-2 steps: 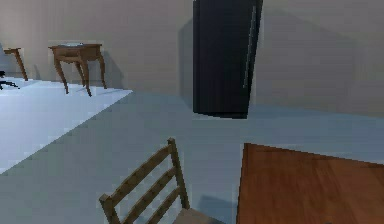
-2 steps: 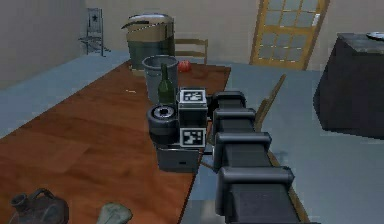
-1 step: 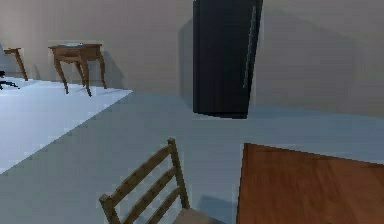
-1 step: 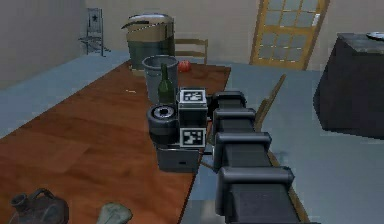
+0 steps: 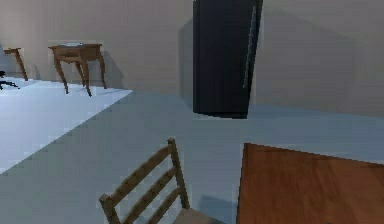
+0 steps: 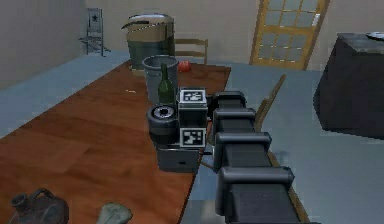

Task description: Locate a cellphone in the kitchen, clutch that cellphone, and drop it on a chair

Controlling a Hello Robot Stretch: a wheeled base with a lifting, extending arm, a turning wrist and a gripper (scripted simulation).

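In the arm side view the dark arm (image 6: 245, 170) rises from the bottom edge over a long wooden table (image 6: 90, 140). Two white marked squares (image 6: 190, 100) sit at its far end, with the gripper's (image 6: 160, 119) dark body just left of them. A green bottle (image 6: 164, 88) and a clear glass (image 6: 160, 70) stand on the table at or behind the gripper, so I cannot tell whether it holds anything. I can make out no cellphone by shape. One wooden chair (image 6: 191, 48) stands at the table's far end and another (image 6: 270, 95) along its right side. The forward view has a wooden chair (image 5: 150, 190) at the bottom.
A tall dark fridge (image 5: 225, 60) stands ahead against the wall, with a small wooden side table (image 5: 78, 55) at the left. On the long table are a brown box (image 6: 150, 40), a red thing (image 6: 185, 67) and a dark jug (image 6: 40, 208). A paned door (image 6: 288, 30) lies beyond.
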